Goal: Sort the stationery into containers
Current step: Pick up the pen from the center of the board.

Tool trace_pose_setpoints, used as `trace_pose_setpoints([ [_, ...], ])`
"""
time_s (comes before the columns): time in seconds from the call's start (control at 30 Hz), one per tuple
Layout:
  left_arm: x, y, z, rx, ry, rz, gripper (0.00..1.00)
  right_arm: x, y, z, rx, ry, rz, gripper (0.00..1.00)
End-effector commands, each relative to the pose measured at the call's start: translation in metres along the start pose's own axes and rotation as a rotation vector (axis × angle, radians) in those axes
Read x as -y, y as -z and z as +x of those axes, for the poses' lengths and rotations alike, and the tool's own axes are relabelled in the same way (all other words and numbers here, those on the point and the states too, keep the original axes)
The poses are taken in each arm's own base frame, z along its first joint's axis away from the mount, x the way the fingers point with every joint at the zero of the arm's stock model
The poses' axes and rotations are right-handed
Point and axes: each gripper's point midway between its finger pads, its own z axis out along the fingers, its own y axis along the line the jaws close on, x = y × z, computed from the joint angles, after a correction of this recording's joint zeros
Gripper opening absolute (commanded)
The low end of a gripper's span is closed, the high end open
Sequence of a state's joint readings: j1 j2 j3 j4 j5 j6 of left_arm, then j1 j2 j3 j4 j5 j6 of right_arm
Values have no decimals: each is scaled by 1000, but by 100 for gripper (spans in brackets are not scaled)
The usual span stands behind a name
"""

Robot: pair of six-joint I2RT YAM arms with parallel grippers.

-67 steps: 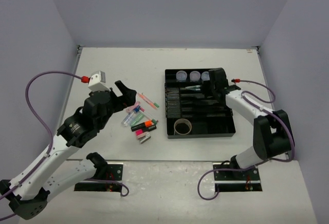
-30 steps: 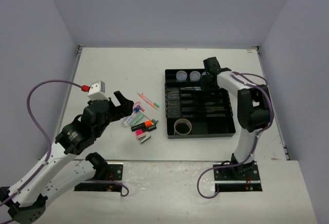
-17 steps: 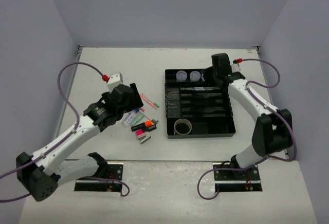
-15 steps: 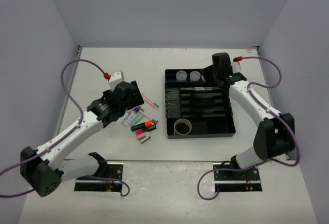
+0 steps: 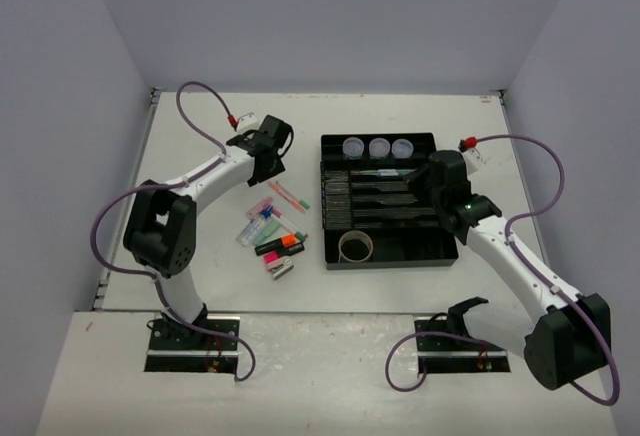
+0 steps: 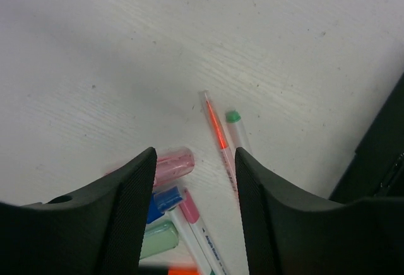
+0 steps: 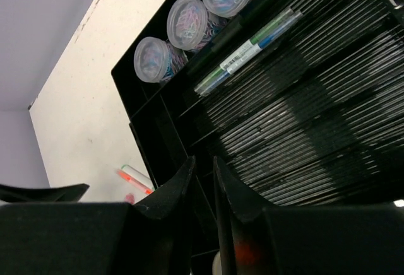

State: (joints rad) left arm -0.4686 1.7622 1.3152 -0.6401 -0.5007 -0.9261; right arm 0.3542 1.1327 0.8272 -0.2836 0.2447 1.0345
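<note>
The black organiser tray [image 5: 444, 254] holds three round clear tubs [image 5: 379, 146] in its far section, two pens [image 7: 249, 51] in a long slot and the tan tape roll [image 5: 356, 247] at its near end. Loose stationery lies left of it: thin pens [image 5: 288, 194], a blue-capped bottle [image 5: 255, 228], orange [image 5: 290, 242] and pink [image 5: 268, 249] highlighters, a small white block [image 5: 280, 269]. My left gripper [image 5: 268, 161] hovers open over this pile, with the red pen [image 6: 218, 133] and the pink cap [image 6: 173, 164] showing below its gap. My right gripper [image 5: 432, 178] hangs over the tray's middle slots, empty, with a narrow gap.
Grey walls close in the white table on the left, the back and the right. The tray's left wall [image 6: 379, 142] stands just right of the loose pens. Purple cables loop off both arms.
My left arm has swung out to the far side of the pile and its jaws have narrowed. My right arm has drawn back from the tubs, and the third tub now shows in the tray.
</note>
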Motion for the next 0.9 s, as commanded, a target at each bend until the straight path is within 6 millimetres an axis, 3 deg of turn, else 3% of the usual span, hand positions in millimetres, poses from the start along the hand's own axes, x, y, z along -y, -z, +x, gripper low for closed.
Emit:
trace_pose_setpoints([
  [0.0,13,-12,-16,23,53,-15,53,-9,15,-13,58,14,-81,17],
  [0.13,17,-29,-7,4,54,-41,42,-10,28,-15,82,1,-131,13],
  [0.4,18,-52,8,-40,55,-99,40,-5,41,-20,119,-20,-155,13],
  [0.87,12,-75,36,-85,35,-131,26,-8,46,-20,122,-36,-188,13],
])
